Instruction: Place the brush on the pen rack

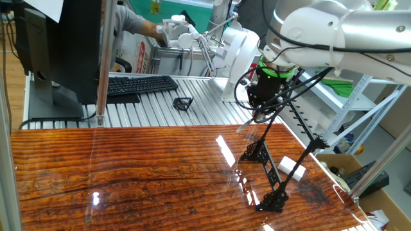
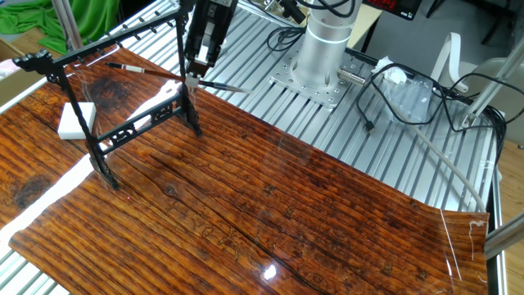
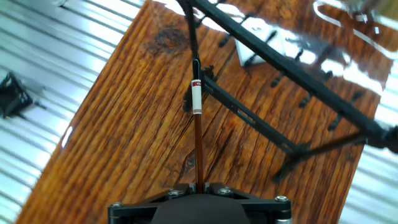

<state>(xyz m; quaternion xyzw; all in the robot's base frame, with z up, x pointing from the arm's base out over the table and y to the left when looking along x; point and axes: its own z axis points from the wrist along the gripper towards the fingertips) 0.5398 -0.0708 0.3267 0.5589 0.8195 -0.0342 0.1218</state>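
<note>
My gripper [image 2: 190, 80] is shut on the brush [image 2: 143, 71], a thin dark stick held about level. Its pale end pokes out toward the robot base. The hand view shows the brush [image 3: 198, 143] running straight out from the gripper [image 3: 200, 185], with a white band near its far end. Its far part reaches the pen rack [image 3: 298, 74], whose slanted black rod crosses the view. In one fixed view the gripper [image 1: 260, 117] hangs just above the pen rack [image 1: 266, 170]. The pen rack [image 2: 135, 127] stands on the wooden board, and the brush crosses it between the top rod and the lower bar.
A white block [image 2: 76, 120] lies on the board beside the rack. A small black wire frame [image 1: 183, 102] sits on the ribbed metal table, with a keyboard [image 1: 138, 84] behind it. The robot base [image 2: 319, 49] and cables are at the back.
</note>
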